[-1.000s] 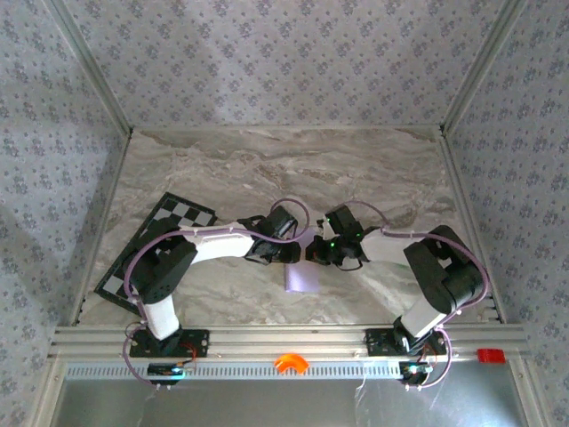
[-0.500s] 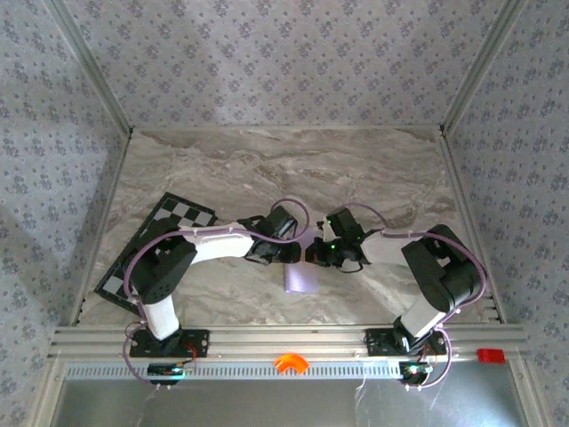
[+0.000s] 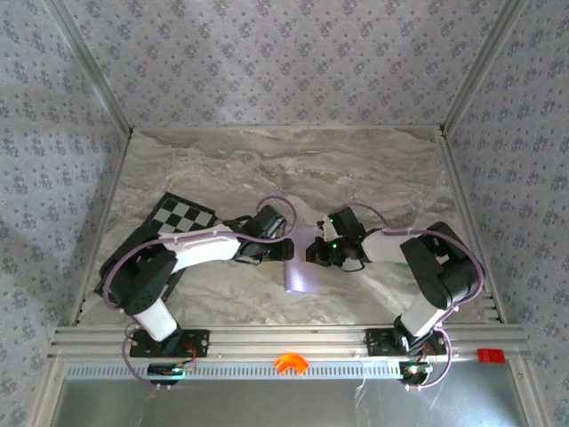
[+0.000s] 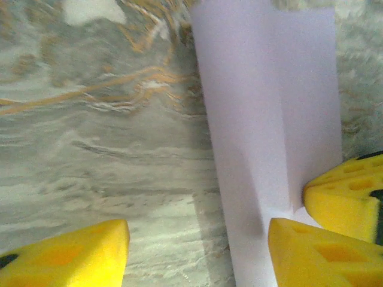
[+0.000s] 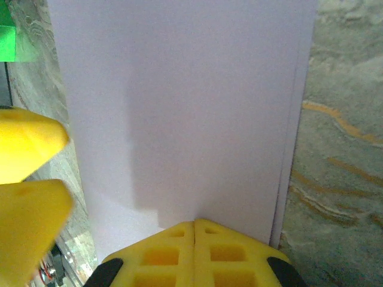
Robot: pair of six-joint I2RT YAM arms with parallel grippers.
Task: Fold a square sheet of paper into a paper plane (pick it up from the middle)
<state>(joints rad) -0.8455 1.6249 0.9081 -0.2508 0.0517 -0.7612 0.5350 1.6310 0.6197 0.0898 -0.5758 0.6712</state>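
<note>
The square sheet of paper [image 3: 300, 269] is pale lilac and folded into a narrow strip with a lengthwise crease [image 4: 269, 119]. It lies mid-table between the arms, casting a shadow on the marble. My right gripper [image 3: 314, 253] is shut on the strip's edge, fingertips pressed together [image 5: 194, 239] with the paper [image 5: 185, 107] spreading out beyond them. To the left of the strip, my left gripper [image 3: 283, 250] is open [image 4: 197, 254]. One of its fingers [image 4: 323, 254] rests against the paper and the other [image 4: 66, 254] hangs over bare marble.
A black-and-white checkered board [image 3: 178, 218] lies at the left under the left arm. A tiny green block [image 5: 7, 43] sits beyond the paper's corner. An orange piece [image 3: 289, 362] and a red piece [image 3: 490, 356] sit on the front rail. Patterned walls enclose the table.
My left gripper has opened, let go of the paper, and drawn back a little to the left. The right gripper stays shut on the paper.
</note>
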